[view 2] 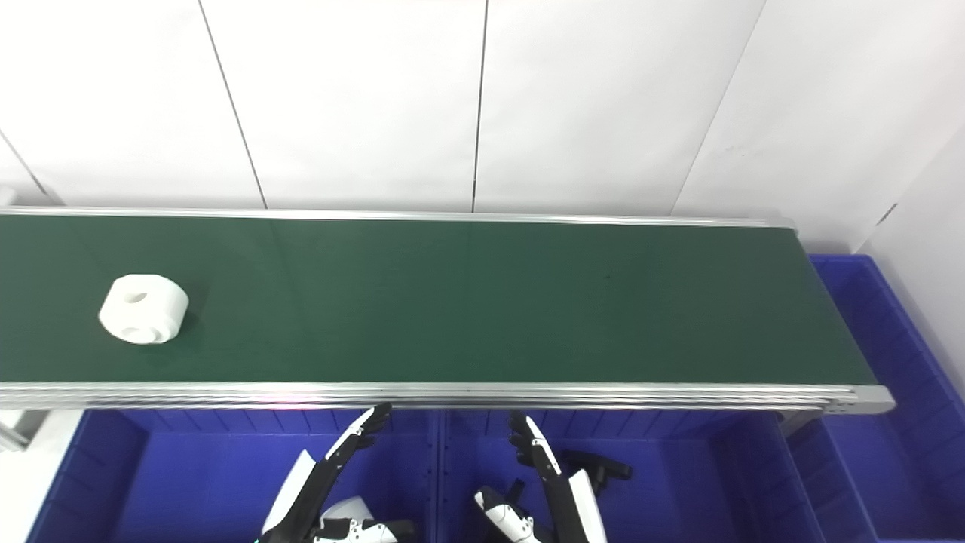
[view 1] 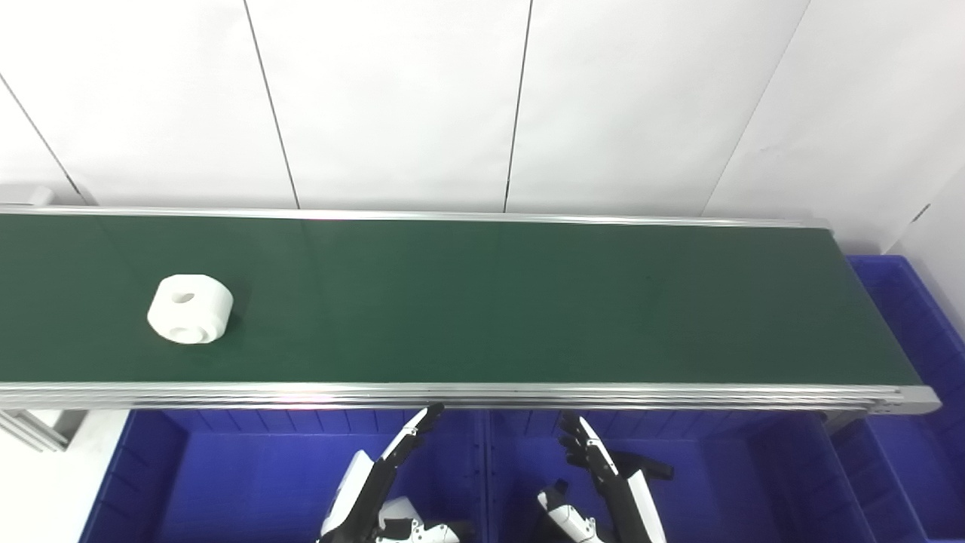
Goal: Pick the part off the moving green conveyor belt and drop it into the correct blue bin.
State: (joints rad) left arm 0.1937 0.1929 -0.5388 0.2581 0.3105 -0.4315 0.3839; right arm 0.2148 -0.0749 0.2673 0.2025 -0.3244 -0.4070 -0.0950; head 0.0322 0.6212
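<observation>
Nearest, cut off by the bottom edge, the left hand [view 1: 377,483] and right hand [view 1: 603,471] hover empty, fingers spread, over the blue bins [view 1: 226,483] just below the conveyor belt [view 1: 490,302]. The white part [view 1: 190,308] sits far left on that belt.

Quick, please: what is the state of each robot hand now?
Left robot hand: open, holding nothing.
Right robot hand: open, holding nothing.
</observation>
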